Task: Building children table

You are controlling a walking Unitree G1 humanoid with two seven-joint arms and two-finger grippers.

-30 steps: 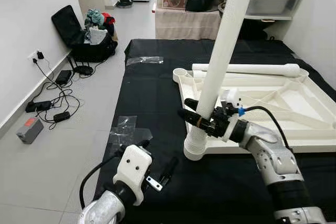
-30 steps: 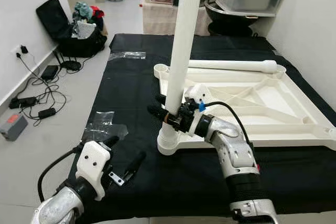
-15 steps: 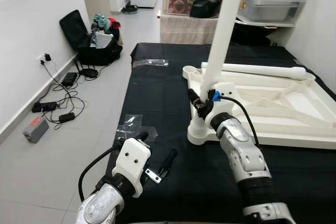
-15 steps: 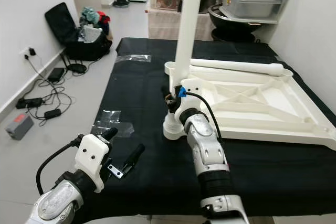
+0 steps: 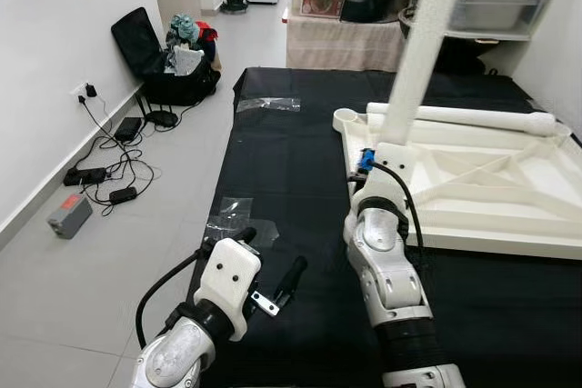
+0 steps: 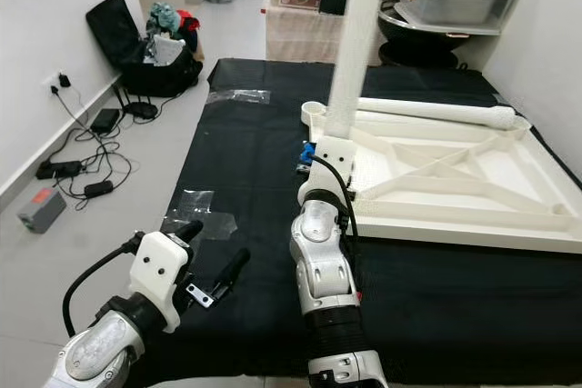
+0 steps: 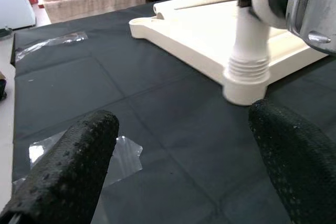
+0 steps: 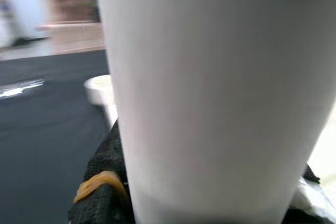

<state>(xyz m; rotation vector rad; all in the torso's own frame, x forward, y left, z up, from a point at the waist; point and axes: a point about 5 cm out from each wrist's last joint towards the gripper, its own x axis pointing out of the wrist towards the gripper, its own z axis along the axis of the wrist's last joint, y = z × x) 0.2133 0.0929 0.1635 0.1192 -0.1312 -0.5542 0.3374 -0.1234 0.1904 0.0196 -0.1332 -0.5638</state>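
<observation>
Swung round the upright table leg (image 5: 420, 52) since earlier: right gripper (image 8: 113, 182) clamped on it, steadying the screw-in at tabletop (image 5: 509, 184) corner; left gripper (image 5: 273, 283) open, idle nearby.

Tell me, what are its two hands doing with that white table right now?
Right gripper clamped on upright table leg at tabletop corner socket. Left gripper open, idle over the black mat. Spare leg lying on tabletop.

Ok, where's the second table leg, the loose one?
The loose leg lies flat along the far edge of the upturned tabletop, behind the upright leg.
</observation>
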